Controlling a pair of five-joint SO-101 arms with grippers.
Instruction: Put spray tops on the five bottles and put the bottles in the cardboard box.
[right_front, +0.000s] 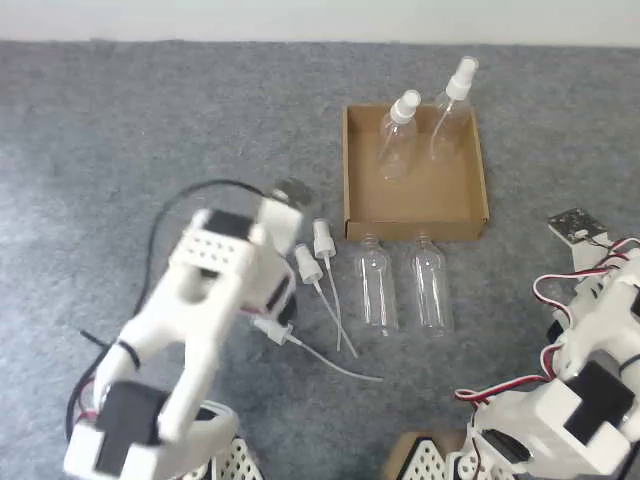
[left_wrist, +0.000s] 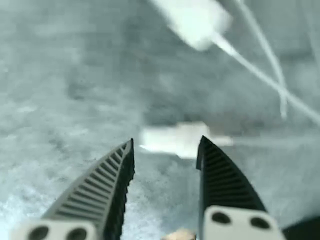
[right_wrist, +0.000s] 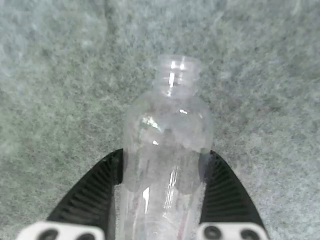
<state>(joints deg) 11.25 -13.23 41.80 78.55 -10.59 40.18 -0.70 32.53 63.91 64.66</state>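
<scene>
In the cardboard box (right_front: 480, 175), two clear bottles (right_front: 398, 140) (right_front: 450, 120) stand with white spray tops fitted. Two uncapped bottles (right_front: 375, 288) (right_front: 431, 288) lie side by side just in front of the box. Loose spray tops (right_front: 322, 240) (right_front: 308, 266) with long tubes lie to their left. My left gripper (left_wrist: 166, 141) hangs open just above a third spray top (left_wrist: 175, 140), also seen on the carpet (right_front: 272, 330). My right gripper (right_wrist: 162, 160) is shut on a clear uncapped bottle (right_wrist: 167, 140), neck pointing away.
Grey carpet (right_front: 120, 150) covers the table, with free room left and behind the box. The left arm (right_front: 200, 300) trails a black cable (right_front: 160, 230). The right arm (right_front: 590, 350) stands at the front right with red and white wires.
</scene>
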